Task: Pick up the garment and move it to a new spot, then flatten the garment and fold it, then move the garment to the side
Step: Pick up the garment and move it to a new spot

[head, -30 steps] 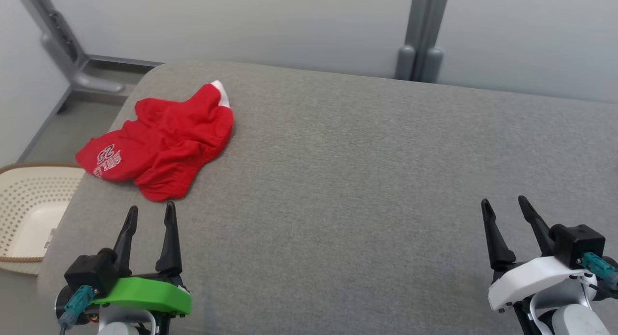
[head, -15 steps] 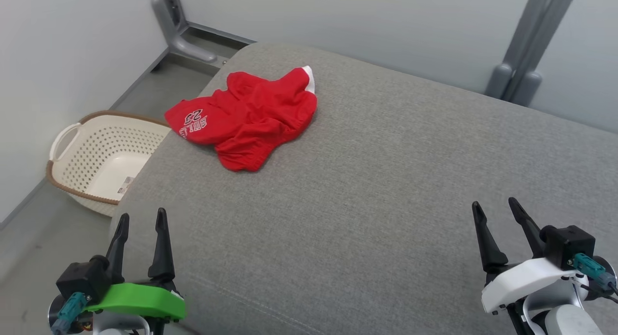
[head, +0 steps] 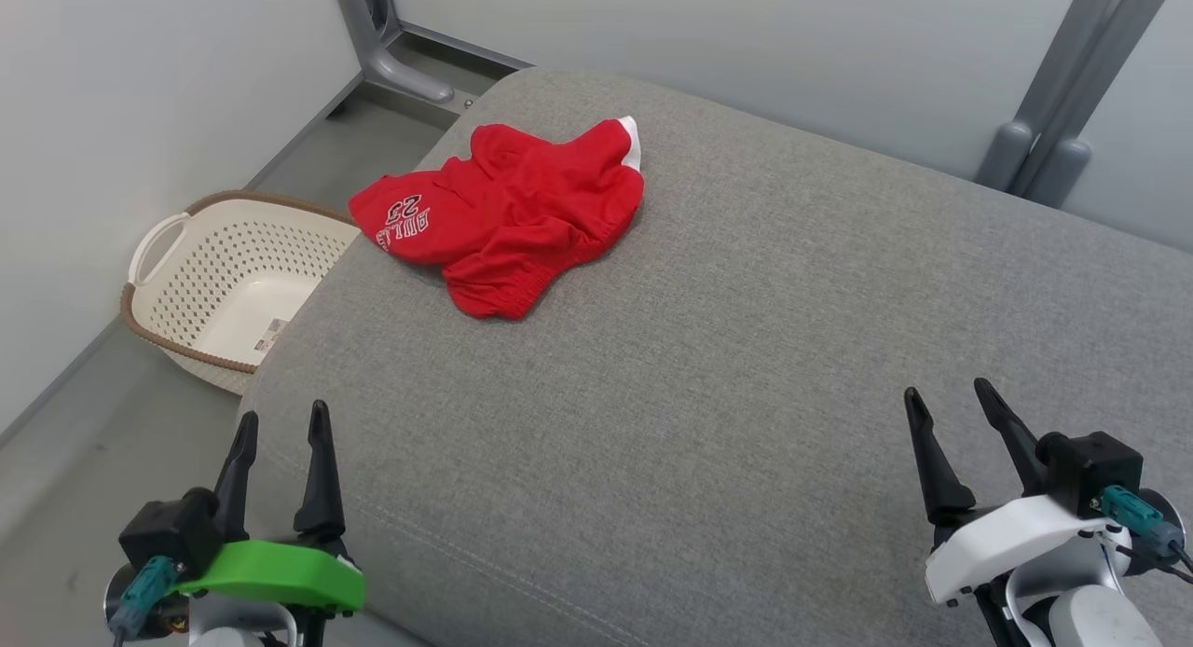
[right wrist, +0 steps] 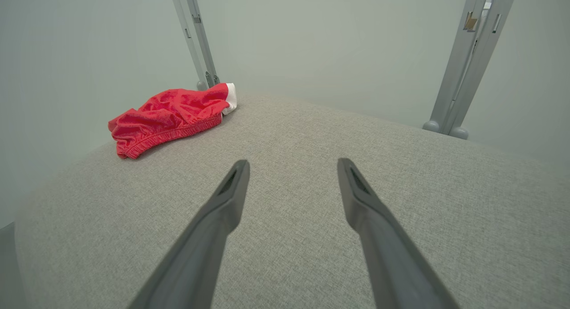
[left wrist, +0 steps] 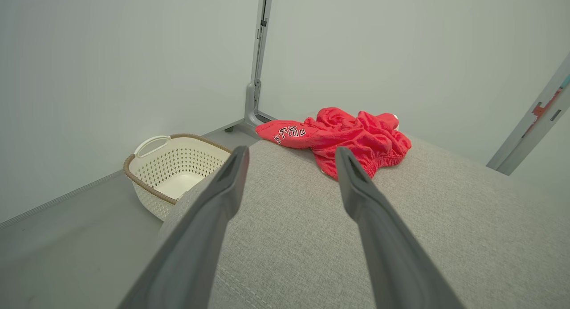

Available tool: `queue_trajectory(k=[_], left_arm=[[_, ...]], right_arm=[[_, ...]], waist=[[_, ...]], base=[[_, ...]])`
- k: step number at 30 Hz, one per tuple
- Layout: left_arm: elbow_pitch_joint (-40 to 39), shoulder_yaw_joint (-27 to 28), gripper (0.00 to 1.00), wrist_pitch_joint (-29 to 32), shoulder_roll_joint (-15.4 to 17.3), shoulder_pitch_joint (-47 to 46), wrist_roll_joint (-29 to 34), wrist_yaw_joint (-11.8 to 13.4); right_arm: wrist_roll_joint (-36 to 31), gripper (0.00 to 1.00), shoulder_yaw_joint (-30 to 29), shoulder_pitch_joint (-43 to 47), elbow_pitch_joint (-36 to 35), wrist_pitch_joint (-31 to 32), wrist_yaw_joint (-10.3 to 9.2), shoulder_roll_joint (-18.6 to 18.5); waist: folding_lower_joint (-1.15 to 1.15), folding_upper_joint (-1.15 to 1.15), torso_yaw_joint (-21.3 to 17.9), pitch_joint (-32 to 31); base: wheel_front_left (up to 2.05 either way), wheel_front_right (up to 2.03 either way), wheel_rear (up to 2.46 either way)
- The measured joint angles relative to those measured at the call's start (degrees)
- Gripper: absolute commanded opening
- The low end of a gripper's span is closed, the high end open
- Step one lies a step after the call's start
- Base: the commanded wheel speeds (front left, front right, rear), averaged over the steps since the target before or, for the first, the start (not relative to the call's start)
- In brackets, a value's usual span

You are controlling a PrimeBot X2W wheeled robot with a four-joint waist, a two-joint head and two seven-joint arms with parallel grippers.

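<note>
— What is the garment [head: 522, 199] like?
— Bright red, thin cloth, crumpled into a loose heap, not spread out. It sits in the upper left-centre of the head view.
— Any markings?
— White lettering [head: 403, 224] with a number on the lobe at its left end, upside down in the head view. I read it as 23, though the print is small and creased. A white band [head: 633, 140] peeks out at its upper right tip.
— And the near edge?
— A gathered, elastic-looking hem [head: 494, 300] curls along the bottom of the heap. In the left wrist view the heap lies at upper centre; in the right wrist view, at upper left.
</note>
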Motion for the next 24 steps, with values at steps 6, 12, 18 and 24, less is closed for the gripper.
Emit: queue_trajectory(k=[6, 12, 18, 24], left_arm=[[4.60, -2.37, 1.00, 1.21, 0.30, -5.99, -1.04, 0.00], [13.47, -5.09, 1.00, 6.08, 0.80, -16.96, -6.27, 0.00], [24.82, -3.64, 1.00, 11.55, 2.45, -29.36, -14.06, 0.00], [34.82, -0.04, 1.00, 18.48, 4.89, -38.52, -19.44, 0.63]], right_arm=[[0.03, 1.00, 0.26, -0.01, -0.69, 0.93, 0.00, -0.63], [-0.41, 1.00, 0.89, -1.69, -3.58, 3.37, 0.00, -2.29], [-0.78, 1.00, 2.86, -5.42, -7.13, 6.38, 0.00, -5.19], [-0.78, 1.00, 4.48, -7.53, -9.98, 8.01, 0.00, -6.98]], waist=[[0.00, 0.00, -0.74, 1.03], [0.00, 0.00, -1.99, 3.63], [0.00, 0.00, -5.02, 7.78], [0.00, 0.00, -9.84, 11.74]], base=[[0.00, 0.00, 0.00], [0.00, 0.00, 0.00], [0.00, 0.00, 0.00], [0.00, 0.00, 0.00]])
